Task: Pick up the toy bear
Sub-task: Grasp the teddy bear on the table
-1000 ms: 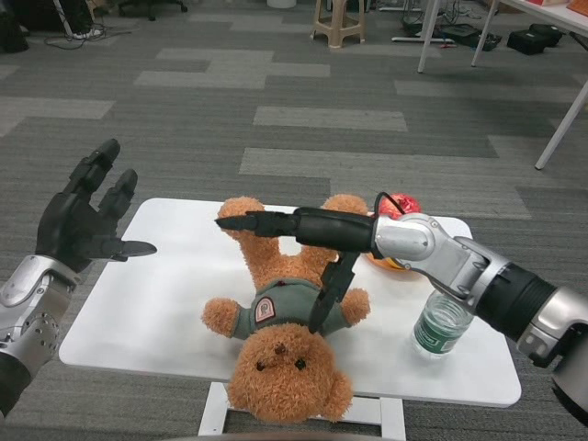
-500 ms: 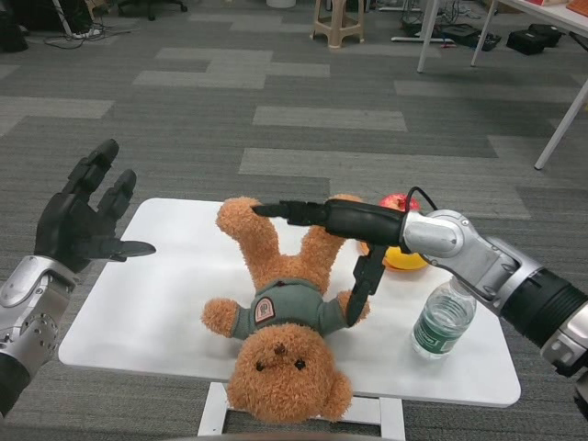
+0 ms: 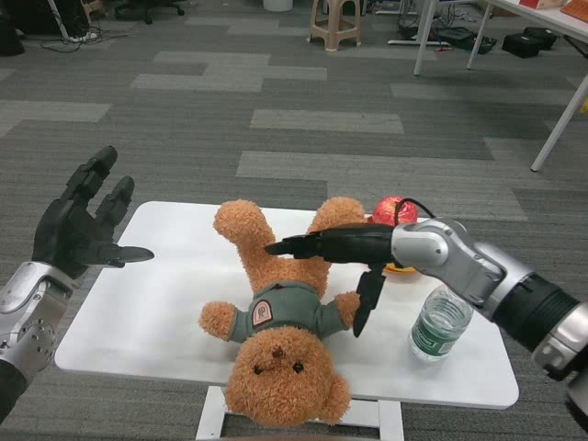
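The brown toy bear [image 3: 280, 322] in a grey-green shirt lies on its back on the white table [image 3: 156, 312], head toward me and legs pointing away. My right hand [image 3: 344, 257] hovers over the bear's legs with fingers stretched out to the left and the thumb hanging down beside the bear's right arm; it holds nothing. My left hand [image 3: 78, 225] is raised off the table's left edge, fingers spread, empty.
A clear plastic water bottle [image 3: 439, 322] with a green label stands at the table's right, just under my right forearm. Behind it a red apple [image 3: 390, 209] sits in an orange dish [image 3: 400, 268]. Grey carpet, a stool and table legs lie beyond.
My right hand has drawn back to the right and lowered, from over the bear's far leg to above its near legs. The left hand stays put. The camera has tilted slightly.
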